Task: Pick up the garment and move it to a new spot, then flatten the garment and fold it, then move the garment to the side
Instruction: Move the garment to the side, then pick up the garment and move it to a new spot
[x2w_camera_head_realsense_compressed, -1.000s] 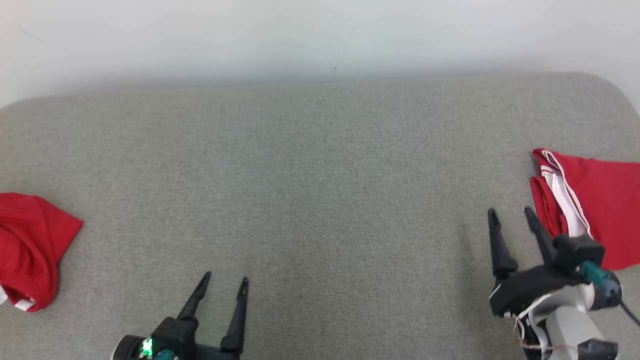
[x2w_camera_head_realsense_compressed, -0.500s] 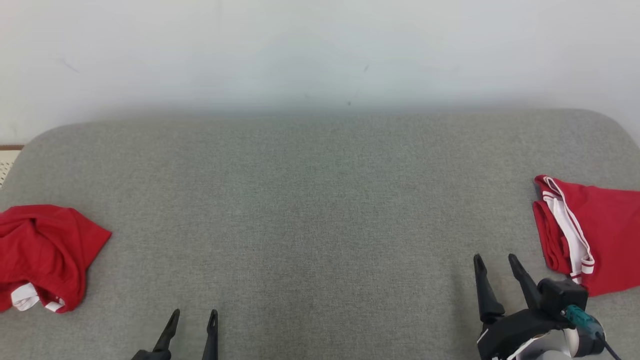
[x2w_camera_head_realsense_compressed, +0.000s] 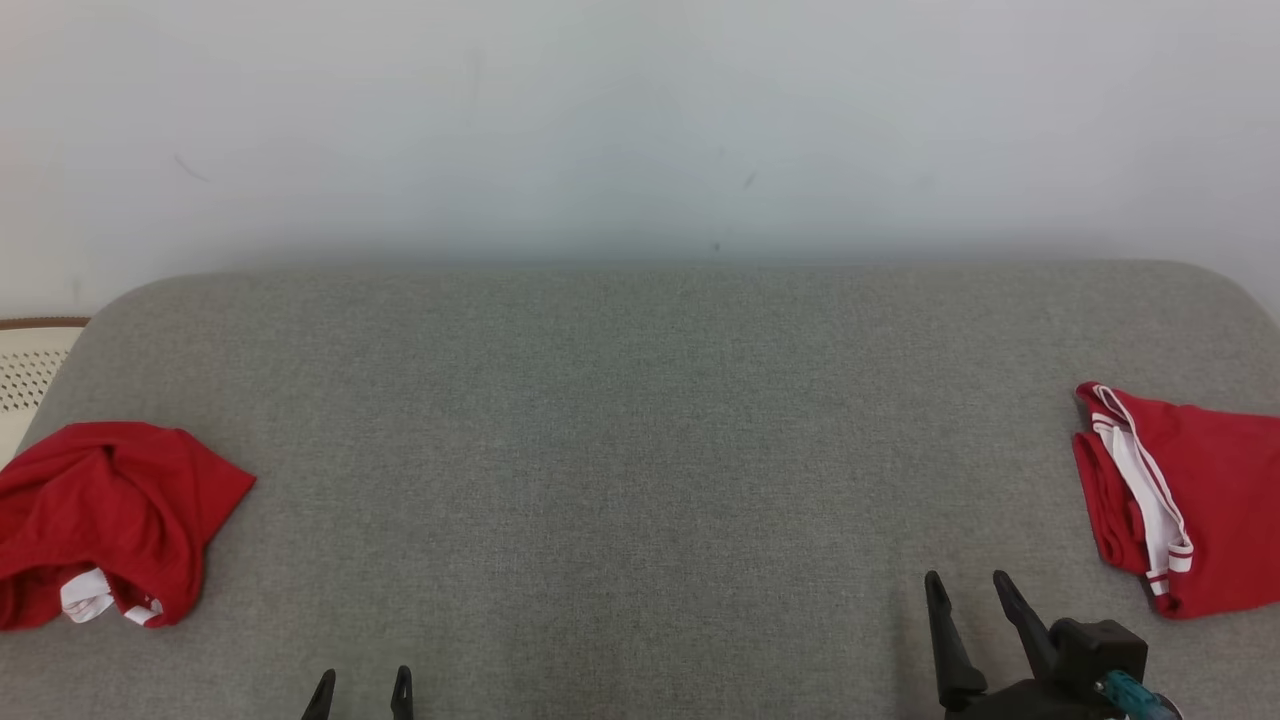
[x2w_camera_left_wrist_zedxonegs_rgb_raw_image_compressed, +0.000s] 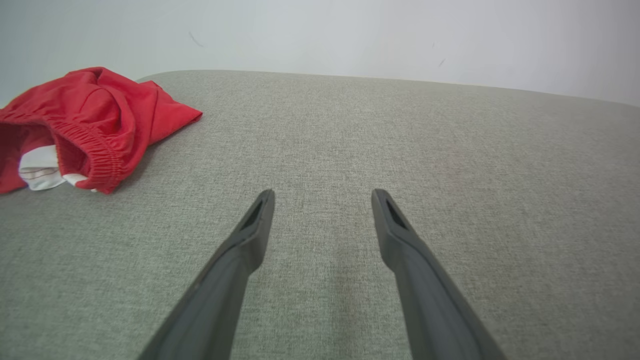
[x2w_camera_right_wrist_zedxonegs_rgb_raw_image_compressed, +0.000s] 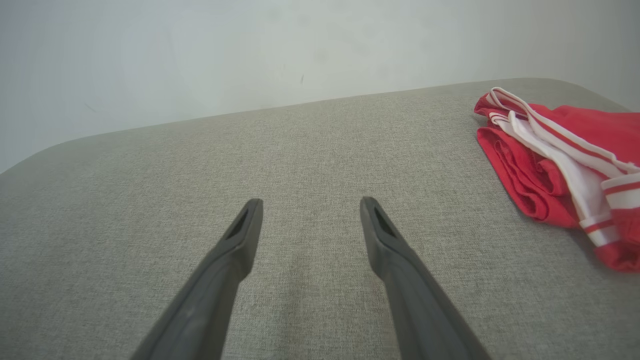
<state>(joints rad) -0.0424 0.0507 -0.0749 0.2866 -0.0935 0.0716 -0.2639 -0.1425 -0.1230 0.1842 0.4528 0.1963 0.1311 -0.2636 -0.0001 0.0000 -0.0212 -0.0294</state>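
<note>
**Head view.** A grey cushioned surface (x2w_camera_head_realsense_compressed: 640, 450) is seen running wide before a pale wall. At its far left a crumpled red garment (x2w_camera_head_realsense_compressed: 110, 520) is heaped, with a scrap of white showing at its lower edge. At the far right a folded red garment (x2w_camera_head_realsense_compressed: 1190, 500) with white stripes is laid flat, and its outer side is cut off by the frame. The left gripper (x2w_camera_head_realsense_compressed: 362, 690) is caught at the bottom edge as two fingertips, spread and empty. The right gripper (x2w_camera_head_realsense_compressed: 968, 595) is seen at the lower right, fingers apart with nothing held, near the folded piece but not touching it. A pale perforated object (x2w_camera_head_realsense_compressed: 28, 365) beyond the left corner cannot be identified.

The folded piece is judged to be already set aside, so the step in hand is taken to be the first one, picking up the crumpled heap.

**Left wrist view.** The crumpled red garment (x2w_camera_left_wrist_zedxonegs_rgb_raw_image_compressed: 100, 115) is shown up and to the left of the spread fingers, well apart from them. A gathered elastic band is turned towards the camera, and white fabric is tucked inside it. What lies under the folds cannot be made out. The next move is judged to call for a swing to the left, a descent onto a raised ridge such as that band, and a firm close before the carry to mid-cushion.

**Right wrist view.** The right fingers are seen apart above bare cushion. The folded red garment (x2w_camera_right_wrist_zedxonegs_rgb_raw_image_compressed: 545, 165) lies to their right, and its far end is cut off.
</note>
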